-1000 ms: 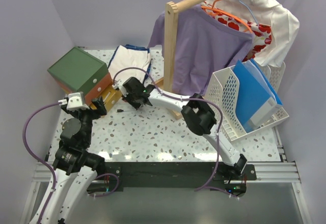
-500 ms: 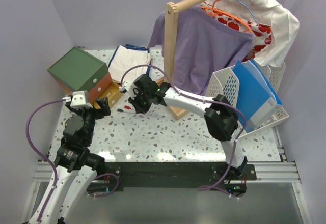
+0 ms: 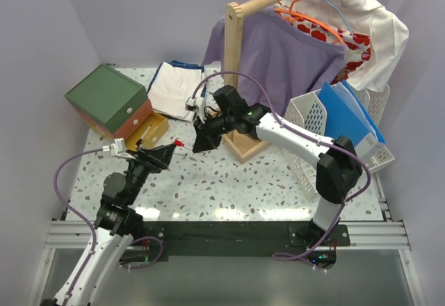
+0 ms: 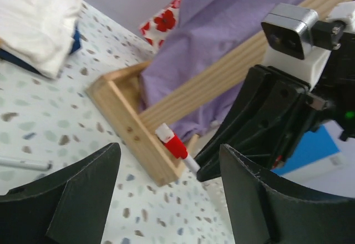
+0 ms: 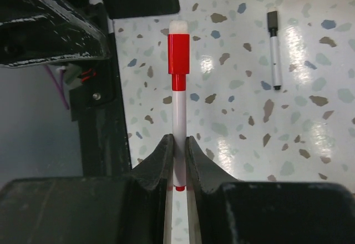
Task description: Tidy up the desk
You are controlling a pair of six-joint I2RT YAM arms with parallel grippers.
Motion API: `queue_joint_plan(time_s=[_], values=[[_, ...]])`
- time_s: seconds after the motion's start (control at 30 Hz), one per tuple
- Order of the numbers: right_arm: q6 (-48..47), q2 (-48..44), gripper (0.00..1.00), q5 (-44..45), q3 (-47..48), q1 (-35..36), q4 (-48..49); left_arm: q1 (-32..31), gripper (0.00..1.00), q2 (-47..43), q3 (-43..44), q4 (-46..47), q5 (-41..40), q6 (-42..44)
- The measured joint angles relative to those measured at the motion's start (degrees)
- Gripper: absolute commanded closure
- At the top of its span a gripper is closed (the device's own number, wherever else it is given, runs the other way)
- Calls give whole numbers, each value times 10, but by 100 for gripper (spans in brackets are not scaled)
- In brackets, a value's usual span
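My right gripper (image 3: pixel 201 141) is shut on a white marker with a red cap (image 3: pixel 180 141) and holds it above the speckled white desk (image 3: pixel 229 181), cap pointing left. In the right wrist view the marker (image 5: pixel 178 89) stands pinched between the fingers of the gripper (image 5: pixel 178 150). My left gripper (image 3: pixel 164 154) is open, its tips just left of and below the red cap. In the left wrist view the marker (image 4: pixel 175 144) floats between the wide-apart fingers (image 4: pixel 266 199), untouched. A second marker with a black cap (image 5: pixel 273 50) lies on the desk.
A green-topped drawer box (image 3: pixel 108 97) and a yellow tray (image 3: pixel 147 133) sit at the left. Folded white cloth (image 3: pixel 177 83) lies at the back. A wooden clothes rack (image 3: pixel 236 62) with a purple shirt stands mid-desk. A white basket with blue folders (image 3: pixel 327 139) is at the right.
My right gripper has lifted the red-capped marker and drawn back to the right from the yellow tray. My left gripper has swung down and right toward the marker's cap.
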Motion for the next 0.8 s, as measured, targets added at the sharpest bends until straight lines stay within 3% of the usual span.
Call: queue_joint_plan(time_s=[0.3,0.4,0.57,0.63,0.7,0.73,0.8], values=[[83,-6,100,-113,-45,0,74,0,35,122,-33,209,114,-143],[96,-6,100,-125,-45,1,90,0,46,124,-33,228,124,-156],[108,-6,100,-146,-48,1,111,0,74,114,-33,235,126,-162],[110,-7,93,-155,-50,2,114,0,89,111,-33,231,123,-158],[111,-11,86,-156,-53,3,115,0,96,108,-33,220,122,-153],[110,-12,65,-156,-55,3,115,0,100,105,-33,216,122,-149],[103,-13,34,-153,-55,3,110,0,100,98,-26,193,121,-138]])
